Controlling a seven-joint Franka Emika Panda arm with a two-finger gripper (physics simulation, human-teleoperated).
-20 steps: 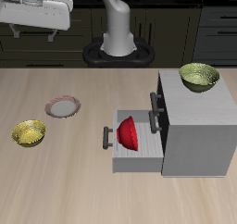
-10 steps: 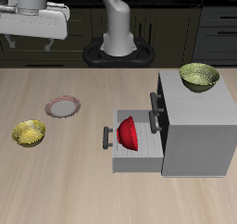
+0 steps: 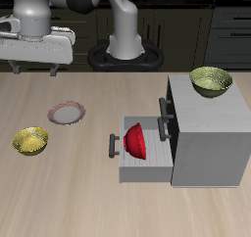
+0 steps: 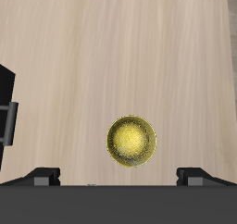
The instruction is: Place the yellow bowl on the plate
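Hovering high above the table, the gripper [image 3: 34,69] stands released, jaws apart and empty; the yellow bowl [image 4: 130,141] sits beside the plate [image 3: 67,113], apart.

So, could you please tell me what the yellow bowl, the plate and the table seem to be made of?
Yellow bowl: probably glazed ceramic or glass; its inside is speckled and catches glossy highlights. Plate: looks like matte ceramic, with a reddish-pink rim and a pale centre, though it is too small to be sure. Table: light wood or wood laminate, showing fine parallel grain lines and a dull finish.
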